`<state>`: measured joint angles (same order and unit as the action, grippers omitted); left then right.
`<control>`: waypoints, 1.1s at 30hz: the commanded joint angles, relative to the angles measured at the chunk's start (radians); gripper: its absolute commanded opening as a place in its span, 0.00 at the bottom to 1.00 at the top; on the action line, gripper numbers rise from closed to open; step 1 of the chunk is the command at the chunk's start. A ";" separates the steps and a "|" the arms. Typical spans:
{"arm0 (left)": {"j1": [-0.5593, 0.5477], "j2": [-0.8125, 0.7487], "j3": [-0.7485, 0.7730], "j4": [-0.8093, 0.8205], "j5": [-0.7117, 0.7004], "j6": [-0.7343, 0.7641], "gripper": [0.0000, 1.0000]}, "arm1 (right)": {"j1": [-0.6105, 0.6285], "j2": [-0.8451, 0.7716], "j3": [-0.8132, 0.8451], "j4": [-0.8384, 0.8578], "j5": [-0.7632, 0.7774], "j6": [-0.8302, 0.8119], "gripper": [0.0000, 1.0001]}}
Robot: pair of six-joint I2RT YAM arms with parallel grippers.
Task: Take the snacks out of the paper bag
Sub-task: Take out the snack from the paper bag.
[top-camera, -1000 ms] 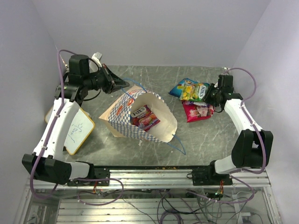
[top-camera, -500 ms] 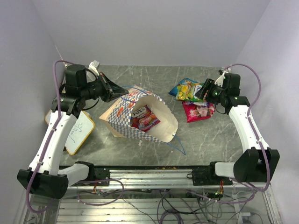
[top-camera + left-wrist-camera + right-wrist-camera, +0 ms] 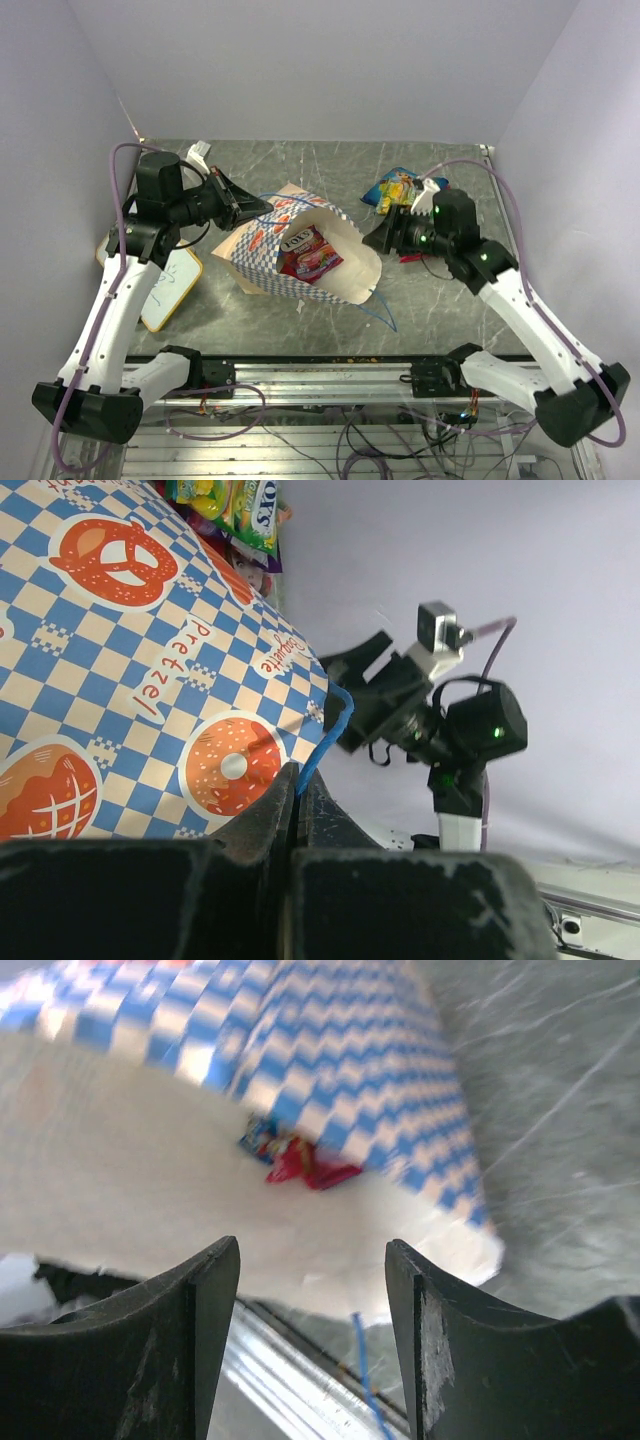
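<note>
Top external view: right gripper, jaws released and empty, has swung from the pile of freed snacks at the far right to the mouth of the bag; left gripper stays clenched on the blue handle, propping the mouth open; a red packet and a blue one lie inside, seemingly the last to extract, so the task nears completion.

Paper bag: one. Snack packets inside bag: at least two. Packets right of bag: at least two, pile partly hidden. Whiteboard left of bag: one. Arms: two, left arm, right arm.
</note>
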<state>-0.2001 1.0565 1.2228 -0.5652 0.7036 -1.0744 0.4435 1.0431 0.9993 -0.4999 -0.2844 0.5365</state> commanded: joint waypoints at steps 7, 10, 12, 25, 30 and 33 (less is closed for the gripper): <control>-0.010 -0.054 -0.034 0.174 -0.008 -0.114 0.07 | 0.310 -0.157 -0.204 0.185 0.145 0.085 0.56; -0.014 -0.028 0.012 0.134 -0.004 -0.090 0.07 | 0.354 -0.098 -0.211 0.224 0.216 0.039 0.53; -0.022 -0.002 0.040 0.093 0.003 -0.065 0.07 | 0.398 -0.040 -0.215 0.271 0.270 0.009 0.48; -0.208 0.082 0.073 0.129 -0.124 -0.103 0.07 | 0.825 0.313 -0.097 0.506 0.439 -0.181 0.34; -0.215 0.084 0.076 0.109 -0.149 -0.084 0.07 | 0.803 0.247 -0.218 0.625 0.533 -0.221 0.35; -0.216 0.080 0.071 0.077 -0.154 -0.071 0.07 | 0.756 0.204 -0.279 0.644 0.587 -0.289 0.43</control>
<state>-0.4103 1.1427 1.2690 -0.4759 0.5819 -1.1656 1.2499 1.3064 0.7918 0.0483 0.1986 0.3504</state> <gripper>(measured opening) 0.075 0.380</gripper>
